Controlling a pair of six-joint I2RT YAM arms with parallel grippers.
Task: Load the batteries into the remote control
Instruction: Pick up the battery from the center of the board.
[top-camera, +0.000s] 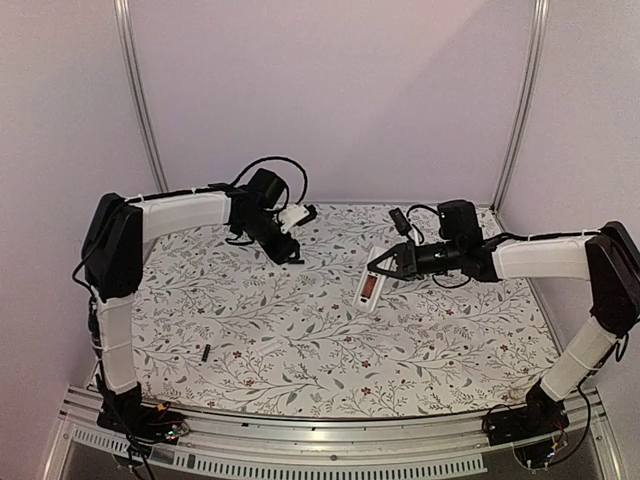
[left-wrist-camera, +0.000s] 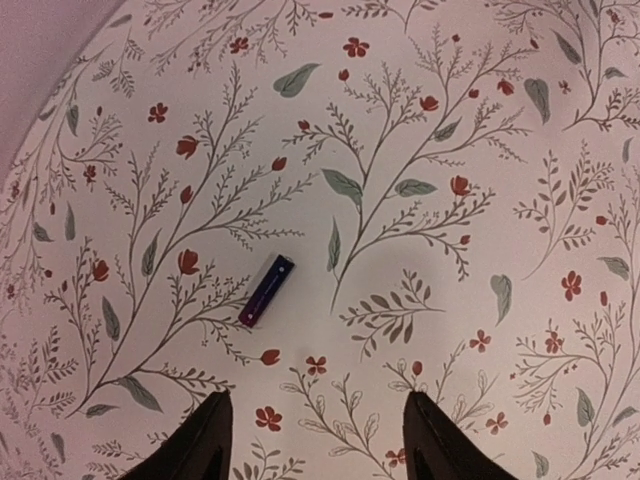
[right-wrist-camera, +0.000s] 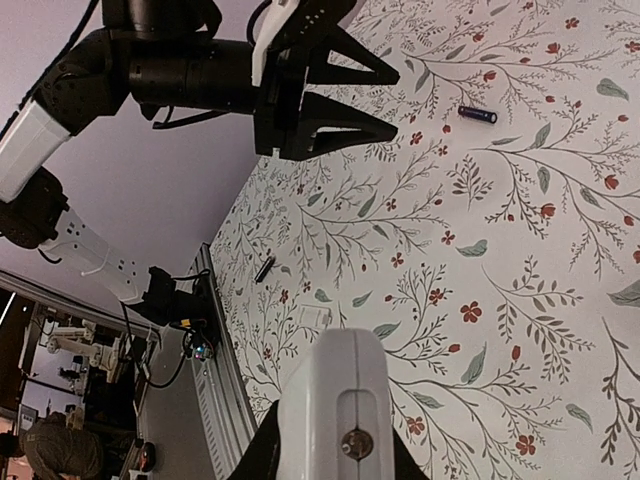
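White remote control (right-wrist-camera: 335, 400) is pinched by right gripper (top-camera: 378, 267); spread left gripper (left-wrist-camera: 315, 445) must be lowered onto the centre-left battery (left-wrist-camera: 267, 291).

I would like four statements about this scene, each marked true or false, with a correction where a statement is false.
1. The right hand holds the remote control. True.
2. The left hand grips a battery. False: it is open and empty, and the far battery lies on the table in front of it.
3. Both batteries lie on the table. True: the near battery rests on it too.
4. The white cover piece sits on the remote control. False: it lies on the table, apart from the remote control.
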